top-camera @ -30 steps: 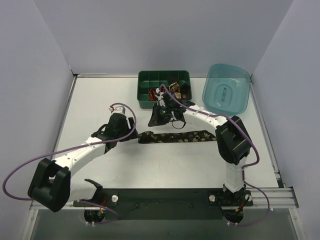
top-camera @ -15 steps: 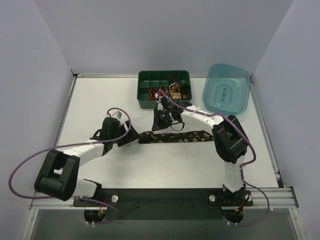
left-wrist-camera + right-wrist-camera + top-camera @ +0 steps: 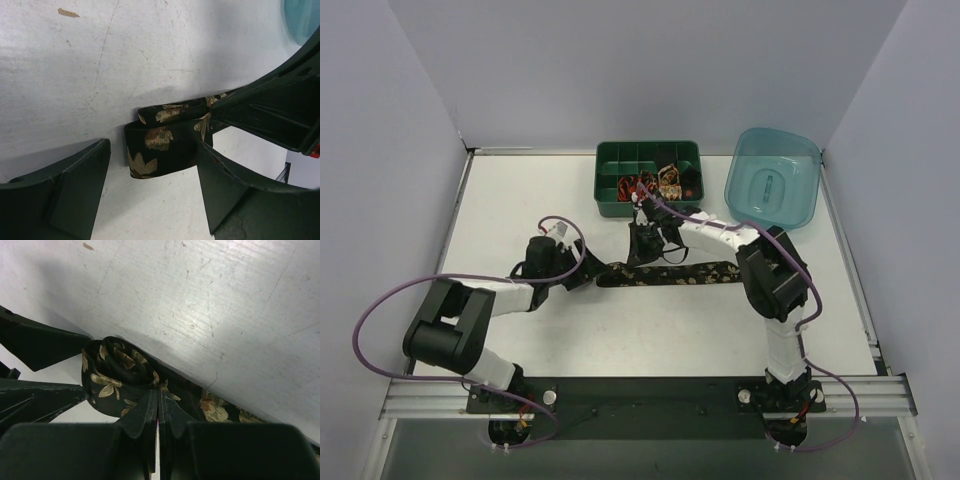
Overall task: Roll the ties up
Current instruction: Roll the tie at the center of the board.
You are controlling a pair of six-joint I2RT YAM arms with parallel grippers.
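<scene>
**Step in hand:** rolling the long black, gold-flowered fabric tie (image 3: 680, 274), which lies flat mid-way across the scuffed white table (image 3: 520, 200). Its left end is already a small coil (image 3: 117, 372).
- Left gripper (image 3: 155, 162): released, straddling that coil.
- Right gripper (image 3: 158, 407): clenched, tips down on the strip beside the coil.
- Judged best: pin the strip flat and turn the coil tight and square.

**Count:**
- one table
- one translucent teal plastic tub (image 3: 772, 190)
- one dark green compartment tray (image 3: 648, 148)
- one long tie
- two grippers
- small rolled ties (image 3: 670, 182) in the tray, too small to count
</scene>
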